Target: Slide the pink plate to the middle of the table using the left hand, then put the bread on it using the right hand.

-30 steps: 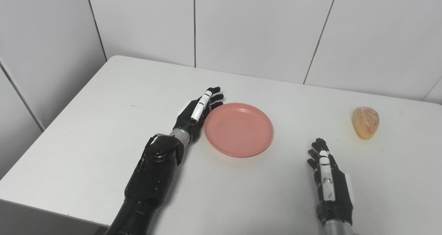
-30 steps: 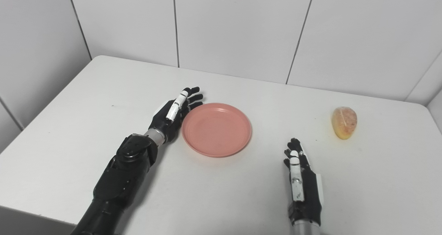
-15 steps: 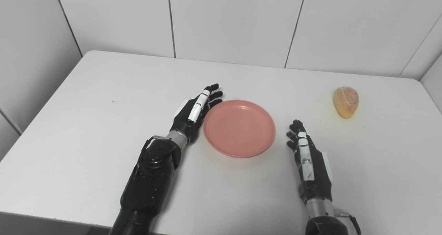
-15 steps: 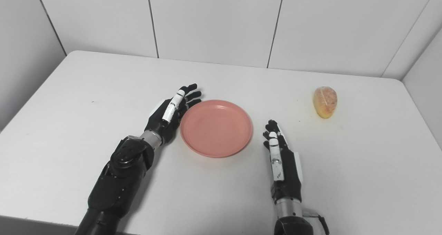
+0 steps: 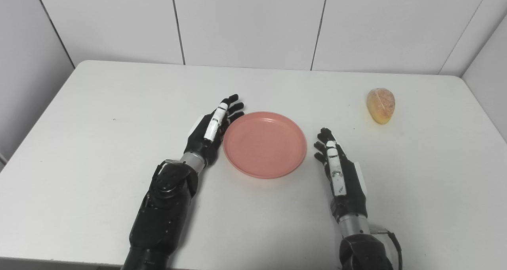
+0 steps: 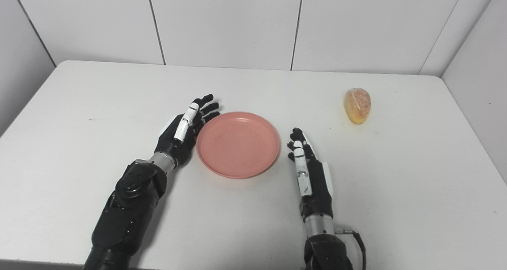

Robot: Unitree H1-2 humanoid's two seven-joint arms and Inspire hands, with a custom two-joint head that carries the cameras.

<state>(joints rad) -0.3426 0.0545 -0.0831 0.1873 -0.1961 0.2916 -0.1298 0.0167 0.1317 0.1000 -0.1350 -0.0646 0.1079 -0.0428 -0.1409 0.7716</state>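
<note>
A round pink plate (image 5: 264,144) lies flat near the middle of the white table (image 5: 119,115). My left hand (image 5: 212,130) rests open on edge against the plate's left rim, fingers stretched toward the back wall. My right hand (image 5: 339,171) stands open on the table just right of the plate, a small gap from its rim, holding nothing. The bread (image 5: 380,104), a small golden oval roll, lies at the back right of the table, well beyond the right hand.
White tiled walls close the table off at the back and on both sides. The table's front edge (image 5: 59,258) runs under my forearms. Bare tabletop stretches left of the left hand and between the right hand and the bread.
The camera has swung to the right, so the whole scene has shifted. The plate and left hand look unmoved on the table. The right hand now stands nearer the plate's right rim.
</note>
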